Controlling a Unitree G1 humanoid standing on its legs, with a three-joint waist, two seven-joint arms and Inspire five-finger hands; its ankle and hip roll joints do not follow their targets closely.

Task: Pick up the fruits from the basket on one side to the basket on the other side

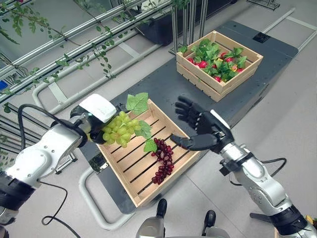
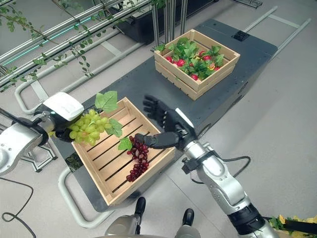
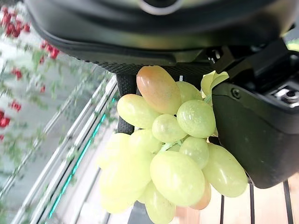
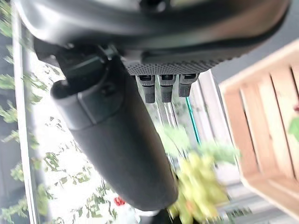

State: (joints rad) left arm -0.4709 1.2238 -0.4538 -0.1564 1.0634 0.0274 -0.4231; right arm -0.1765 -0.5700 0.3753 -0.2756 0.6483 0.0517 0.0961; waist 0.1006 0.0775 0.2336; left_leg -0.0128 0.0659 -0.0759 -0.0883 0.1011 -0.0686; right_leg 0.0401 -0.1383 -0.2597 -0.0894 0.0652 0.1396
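Left hand (image 1: 91, 126) grips green grapes (image 1: 118, 130), lifted over near crate's (image 1: 148, 191) left rim. Right hand (image 1: 203, 130) hovers open, fingers spread. Purple grapes (image 1: 162, 159) remain inside. Next, likely: pass bunch to right hand.

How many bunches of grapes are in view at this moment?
2. The green grape bunch is held in the left hand over the near crate's left corner. The dark red grape bunch lies inside that crate. Leaves in the far crate could hide more.
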